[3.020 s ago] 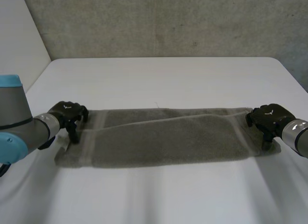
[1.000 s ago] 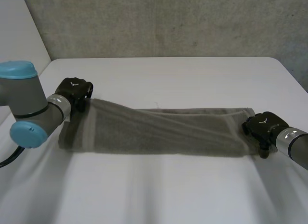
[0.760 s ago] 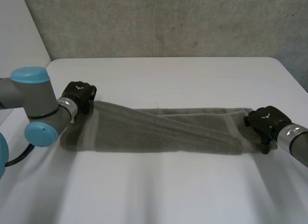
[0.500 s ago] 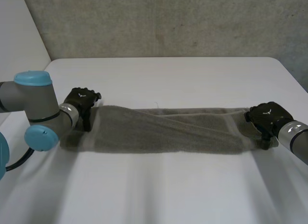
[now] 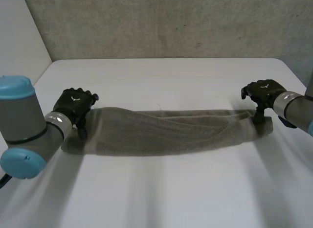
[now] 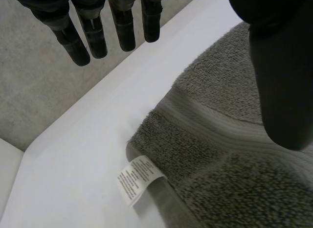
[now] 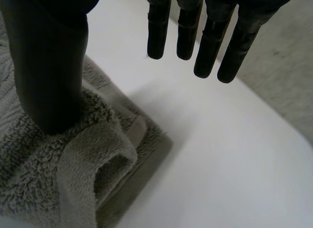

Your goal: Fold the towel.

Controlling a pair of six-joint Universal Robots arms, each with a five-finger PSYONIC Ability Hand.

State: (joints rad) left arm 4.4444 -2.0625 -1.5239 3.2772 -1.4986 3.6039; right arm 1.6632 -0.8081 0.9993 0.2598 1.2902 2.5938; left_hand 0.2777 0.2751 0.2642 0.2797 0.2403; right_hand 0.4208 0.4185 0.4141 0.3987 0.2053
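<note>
Two hands sit at opposite ends of one long grey towel (image 5: 161,131), which lies folded into a narrow strip across the middle of the white desk (image 5: 161,76). The left hand (image 5: 73,106) is at the strip's left end, with the left arm (image 5: 24,132) reaching in from the near corner. The right hand (image 5: 260,92) is at the right end, above the towel's far corner. In the left wrist view the fingers (image 6: 93,32) are straight and spread well away from the thumb (image 6: 279,81), and nothing is between them. The fingers hang over bare desk just beyond the towel's edge, while the thumb is over the terry pile; whether it touches the cloth I cannot tell. A white label (image 6: 138,179) sticks out from the towel's hem onto the desk, beside the woven band that runs along that end. In the right wrist view the fingers (image 7: 159,32) are likewise straight and parted from the thumb (image 7: 49,71), holding nothing. They hang over the desk past the towel's corner, and the thumb's tip is down at the cloth. Just beside that thumb the towel's end is rumpled, with one layer curled into a small loop on top of the flat hem. A rough grey wall (image 5: 161,22) rises behind the desk.
</note>
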